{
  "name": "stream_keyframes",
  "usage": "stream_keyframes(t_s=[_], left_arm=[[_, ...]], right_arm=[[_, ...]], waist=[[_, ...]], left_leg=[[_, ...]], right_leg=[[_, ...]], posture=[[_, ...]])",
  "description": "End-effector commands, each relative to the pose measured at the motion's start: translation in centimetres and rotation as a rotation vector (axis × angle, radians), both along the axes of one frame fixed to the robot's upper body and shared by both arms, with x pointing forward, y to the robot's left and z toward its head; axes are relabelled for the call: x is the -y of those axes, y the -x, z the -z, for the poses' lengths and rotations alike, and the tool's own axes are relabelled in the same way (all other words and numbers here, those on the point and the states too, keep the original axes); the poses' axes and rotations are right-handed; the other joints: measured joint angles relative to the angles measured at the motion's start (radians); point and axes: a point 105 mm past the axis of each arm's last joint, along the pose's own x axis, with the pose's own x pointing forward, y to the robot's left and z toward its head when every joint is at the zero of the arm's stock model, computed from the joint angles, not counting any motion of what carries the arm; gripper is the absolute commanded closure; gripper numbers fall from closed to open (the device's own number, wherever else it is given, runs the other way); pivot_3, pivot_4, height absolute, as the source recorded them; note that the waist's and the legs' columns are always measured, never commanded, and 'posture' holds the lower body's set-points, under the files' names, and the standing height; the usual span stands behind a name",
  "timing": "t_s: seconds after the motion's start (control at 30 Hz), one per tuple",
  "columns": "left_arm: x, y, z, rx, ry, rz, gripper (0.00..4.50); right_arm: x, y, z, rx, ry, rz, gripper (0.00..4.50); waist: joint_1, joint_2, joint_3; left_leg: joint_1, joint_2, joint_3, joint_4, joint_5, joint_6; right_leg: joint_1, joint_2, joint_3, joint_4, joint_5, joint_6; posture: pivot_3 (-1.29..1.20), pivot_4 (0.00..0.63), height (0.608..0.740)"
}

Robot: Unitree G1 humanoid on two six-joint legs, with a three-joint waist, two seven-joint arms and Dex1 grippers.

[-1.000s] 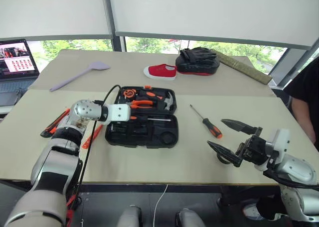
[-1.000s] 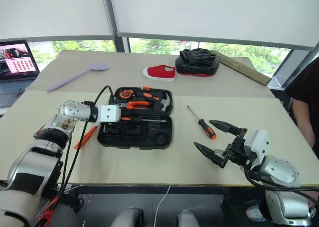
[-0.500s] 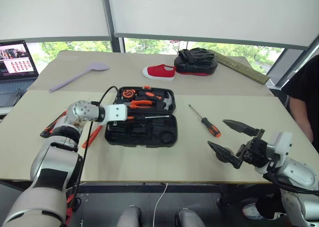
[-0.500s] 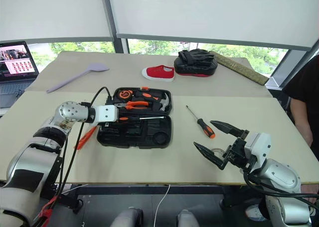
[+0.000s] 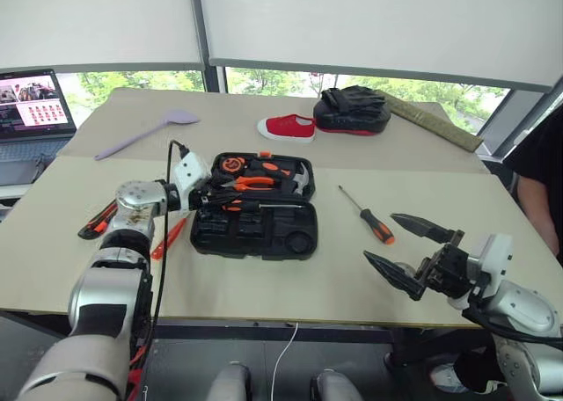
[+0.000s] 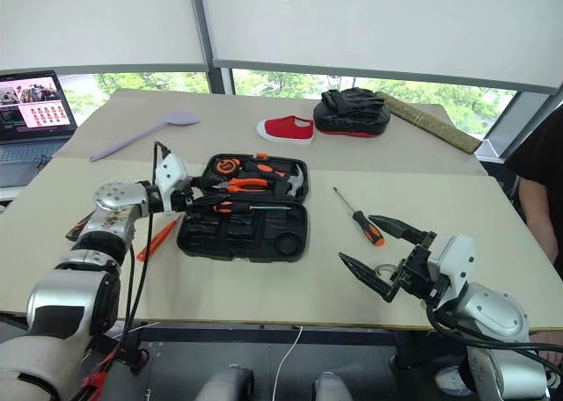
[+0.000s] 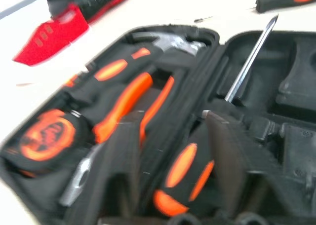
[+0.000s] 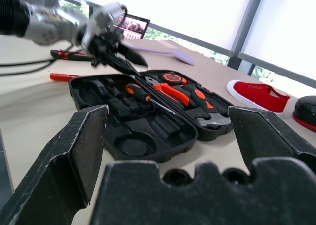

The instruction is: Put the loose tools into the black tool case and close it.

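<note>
**Left eye view: left gripper over the open tool case**

Left eye view: the black tool case (image 5: 255, 216) lay open on the bench (image 5: 290, 287). The left gripper (image 5: 209, 199) reached over its left edge. A screwdriver (image 5: 368, 215) lay right of the case; a utility knife (image 5: 97, 219) and slim orange screwdriver (image 5: 169, 237) lay left. The right gripper (image 5: 409, 251) hovered near the bench's front edge, jaws wide apart.

Left wrist view: a screwdriver with orange-and-black handle (image 7: 197, 166) sat between the dark fingers (image 7: 229, 156); whether they clamped it I cannot tell.

Right wrist view: the case (image 8: 148, 121) lay ahead between spread jaws.
</note>
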Motion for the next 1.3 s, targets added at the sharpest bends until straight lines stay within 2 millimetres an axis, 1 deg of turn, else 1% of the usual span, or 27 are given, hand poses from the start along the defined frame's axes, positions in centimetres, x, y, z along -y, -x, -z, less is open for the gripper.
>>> stream_keyframes(t_s=[0.03,0.07,0.2,0.37,0.47,0.53,0.6,0.67,0.8,0.83,0.87,0.93,1.1,1.17,1.2,1.23,1.27,1.3], left_arm=[[0.8,-0.2,-0.7,0.036,0.004,0.006,4.10],[1.1,-0.1,-0.6,0.034,0.008,0.014,4.47],[1.8,0.1,-0.9,0.054,0.019,0.049,4.47],[1.7,0.2,-1.4,0.065,-0.028,0.075,4.47],[1.6,0.1,-1.8,0.074,-0.055,0.084,3.79],[1.7,0.2,-2.0,0.083,-0.072,0.098,2.99],[2.1,-0.2,-2.7,0.095,-0.046,0.088,2.25],[2.1,-0.2,-2.5,0.088,-0.060,0.097,2.25],[0.7,-0.4,-2.4,0.078,-0.123,0.060,2.25],[0.5,-0.5,-2.4,0.085,-0.144,0.054,1.79],[0.4,-0.6,-2.4,0.091,-0.162,0.047,1.54],[0.3,-0.7,-2.1,0.093,-0.192,0.033,0.77],[0.7,-0.8,-1.0,0.050,-0.218,0.031,0.77],[0.7,-1.0,-0.6,0.032,-0.226,0.008,1.31],[0.6,-1.1,-0.4,0.023,-0.225,-0.006,1.51],[0.6,-1.2,-0.3,0.011,-0.222,-0.016,1.93],[0.5,-1.2,0.0,-0.005,-0.224,-0.017,2.23],[0.5,-1.1,0.2,-0.011,-0.233,-0.014,2.67]], right_arm=[[-0.2,0.3,-0.7,0.026,-0.007,0.003,0.00],[-0.1,0.3,-0.7,0.023,-0.009,0.007,0.00],[-0.1,0.4,-0.5,0.016,-0.013,0.011,0.00],[-0.2,0.4,-0.3,0.008,-0.018,0.012,0.00],[-0.2,0.4,-0.3,0.005,-0.019,0.012,0.00],[-0.2,0.4,-0.3,0.004,-0.018,0.012,0.00],[-0.3,0.5,-0.2,0.003,-0.020,0.014,0.00],[-0.4,0.6,-0.1,0.001,-0.022,0.018,0.00],[-0.3,0.8,0.1,-0.005,-0.021,0.025,0.00],[-0.2,0.9,0.1,-0.006,-0.021,0.027,0.00],[-0.2,0.9,0.1,-0.007,-0.020,0.028,0.00],[-0.2,0.9,0.1,-0.008,-0.020,0.028,0.00],[-0.2,0.8,0.1,-0.007,-0.019,0.028,0.00],[-0.2,0.8,0.1,-0.006,-0.019,0.029,0.00],[-0.2,0.9,0.0,-0.006,-0.019,0.030,0.00],[-0.2,0.9,0.0,-0.006,-0.019,0.031,0.00],[-0.2,0.9,0.1,-0.006,-0.018,0.032,0.00],[-0.2,0.9,0.1,-0.006,-0.019,0.033,0.00]], waist=[[0.000,0.000,0.000],[0.000,0.000,0.000],[0.000,0.000,0.000],[0.000,0.000,0.000],[-0.001,0.000,0.000],[0.000,0.000,0.000],[0.001,0.000,0.000],[0.003,0.000,0.000],[-0.002,0.000,0.000],[-0.003,0.000,0.000],[-0.004,0.000,0.000],[-0.002,0.000,0.000],[0.003,0.000,0.000],[0.002,0.000,0.000],[0.002,0.000,0.000],[0.001,0.000,0.000],[0.001,0.000,0.000],[0.000,0.000,0.000]], left_leg=[[0.000,0.000,0.000,0.000,0.000,0.000],[0.000,0.000,0.000,0.000,0.000,0.000],[0.000,0.000,0.000,0.000,0.000,0.000],[0.000,0.000,0.000,0.000,0.000,0.000],[0.000,0.000,0.000,0.000,0.000,0.000],[0.000,0.000,0.000,0.000,0.000,0.000],[0.000,0.000,0.000,0.000,0.000,0.000],[0.000,0.000,0.000,0.000,0.000,0.000],[0.000,0.000,0.000,0.000,0.000,0.000],[0.000,0.000,0.000,0.000,0.000,0.000],[0.000,0.000,0.000,0.000,0.000,0.000],[0.000,0.000,0.000,0.000,0.000,0.000],[0.000,0.000,0.000,0.000,0.000,0.000],[0.000,0.000,0.000,0.000,0.000,0.000],[0.000,0.000,0.000,0.000,0.000,0.000],[0.000,0.000,0.000,0.000,0.000,0.000],[0.000,0.000,0.000,0.000,0.000,0.000],[0.000,0.000,0.000,0.000,0.000,0.000]], right_leg=[[0.000,0.000,0.000,0.000,0.000,0.000],[0.000,0.000,0.000,0.000,0.000,0.000],[0.000,0.000,0.000,0.000,0.000,0.000],[0.000,0.000,0.000,0.000,0.000,0.000],[0.000,0.000,0.000,0.000,0.000,0.000],[0.000,0.000,0.000,0.000,0.000,0.000],[0.000,0.000,0.000,0.000,0.000,0.000],[0.000,0.000,0.000,0.000,0.000,0.000],[0.000,0.000,0.000,0.000,0.000,0.000],[0.000,0.000,0.000,0.000,0.000,0.000],[0.000,0.000,0.000,0.000,0.000,0.000],[0.000,0.000,0.000,0.000,0.000,0.000],[0.000,0.000,0.000,0.000,-0.001,0.001],[0.000,0.000,0.000,0.000,-0.001,0.001],[0.000,0.000,0.000,0.000,-0.001,0.001],[0.000,0.000,0.000,0.000,-0.001,0.001],[0.000,0.000,0.000,0.000,-0.001,0.001],[0.000,0.000,0.000,0.000,-0.001,0.001]], posture=[[0.00,0.150,0.740],[0.00,0.150,0.740],[0.00,0.150,0.740],[0.00,0.150,0.740],[0.00,0.150,0.740],[0.00,0.150,0.740],[0.00,0.150,0.740],[0.00,0.150,0.740],[0.00,0.150,0.740],[0.00,0.150,0.740],[0.00,0.150,0.740],[0.00,0.150,0.740],[0.00,0.150,0.740],[0.00,0.150,0.740],[0.00,0.150,0.740],[0.00,0.150,0.740],[0.00,0.150,0.740],[0.00,0.150,0.740]])
